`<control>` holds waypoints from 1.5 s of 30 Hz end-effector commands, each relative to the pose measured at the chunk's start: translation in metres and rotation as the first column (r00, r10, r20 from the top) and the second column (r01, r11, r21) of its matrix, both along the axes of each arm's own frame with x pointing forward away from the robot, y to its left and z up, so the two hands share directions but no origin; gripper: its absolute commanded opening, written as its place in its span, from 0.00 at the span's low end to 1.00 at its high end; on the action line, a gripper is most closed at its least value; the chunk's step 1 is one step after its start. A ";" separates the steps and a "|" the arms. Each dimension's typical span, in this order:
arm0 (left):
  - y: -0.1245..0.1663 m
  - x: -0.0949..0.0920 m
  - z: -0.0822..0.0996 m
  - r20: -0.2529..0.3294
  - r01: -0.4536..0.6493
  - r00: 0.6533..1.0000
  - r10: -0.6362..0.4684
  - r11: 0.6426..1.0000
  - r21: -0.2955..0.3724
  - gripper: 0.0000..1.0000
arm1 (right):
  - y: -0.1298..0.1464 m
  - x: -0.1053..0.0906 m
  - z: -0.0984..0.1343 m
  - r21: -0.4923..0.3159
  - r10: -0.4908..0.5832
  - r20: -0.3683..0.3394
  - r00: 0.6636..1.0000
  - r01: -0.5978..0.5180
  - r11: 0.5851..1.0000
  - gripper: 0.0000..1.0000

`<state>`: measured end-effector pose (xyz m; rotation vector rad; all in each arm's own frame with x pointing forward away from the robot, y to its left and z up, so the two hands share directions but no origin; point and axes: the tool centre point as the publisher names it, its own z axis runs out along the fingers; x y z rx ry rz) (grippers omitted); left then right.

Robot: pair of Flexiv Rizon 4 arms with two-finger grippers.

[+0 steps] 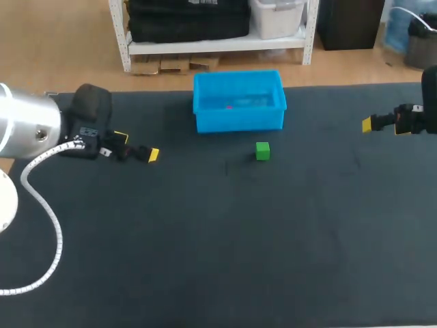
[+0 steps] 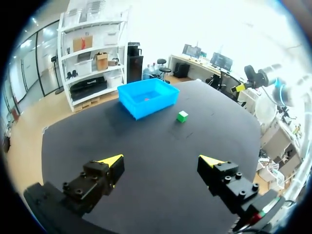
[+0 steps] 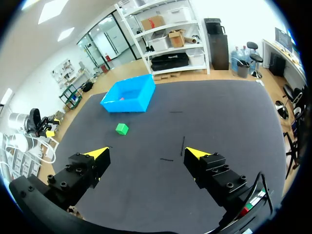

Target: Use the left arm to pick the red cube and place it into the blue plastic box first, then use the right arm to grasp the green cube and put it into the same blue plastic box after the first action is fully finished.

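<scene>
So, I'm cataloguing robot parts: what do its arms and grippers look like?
The left arm is silver with a black wrist and a white coiled cable alongside. The right arm barely shows. The left gripper and right gripper each have two black, bolted block fingers ending in bright yellow wedge tips.

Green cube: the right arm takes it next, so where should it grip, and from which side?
Two opposite side faces, from straight above. The green cube lies flat on the table, apart from the box, so the open right gripper should likely fit around it.
</scene>
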<state>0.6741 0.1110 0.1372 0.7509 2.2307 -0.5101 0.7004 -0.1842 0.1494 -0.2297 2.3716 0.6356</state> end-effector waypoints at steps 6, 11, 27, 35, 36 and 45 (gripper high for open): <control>-0.001 0.003 -0.001 0.010 0.029 1.000 -0.029 0.999 -0.018 1.00 | 0.000 0.000 0.000 -0.001 0.001 -0.001 1.000 -0.001 1.000 1.00; -0.001 0.003 -0.001 0.010 0.029 1.000 -0.029 0.999 -0.018 1.00 | 0.000 0.000 0.000 -0.001 0.001 -0.001 1.000 -0.001 1.000 1.00; -0.001 0.003 -0.001 0.010 0.029 1.000 -0.029 0.999 -0.018 1.00 | 0.031 0.002 0.027 -0.251 -0.048 -0.037 0.998 0.037 0.967 1.00; -0.001 0.003 -0.001 0.010 0.029 1.000 -0.029 0.999 -0.018 1.00 | 0.071 -0.003 0.013 -0.324 0.042 -0.197 0.980 -0.105 0.940 1.00; -0.001 0.003 -0.001 0.010 0.029 1.000 -0.029 0.999 -0.018 1.00 | 0.076 -0.004 0.011 -0.330 0.043 -0.212 0.976 -0.113 0.937 1.00; -0.001 0.003 -0.001 0.010 0.029 1.000 -0.029 0.999 -0.018 1.00 | 0.100 -0.006 -0.017 -0.368 0.051 -0.289 0.956 -0.160 0.916 1.00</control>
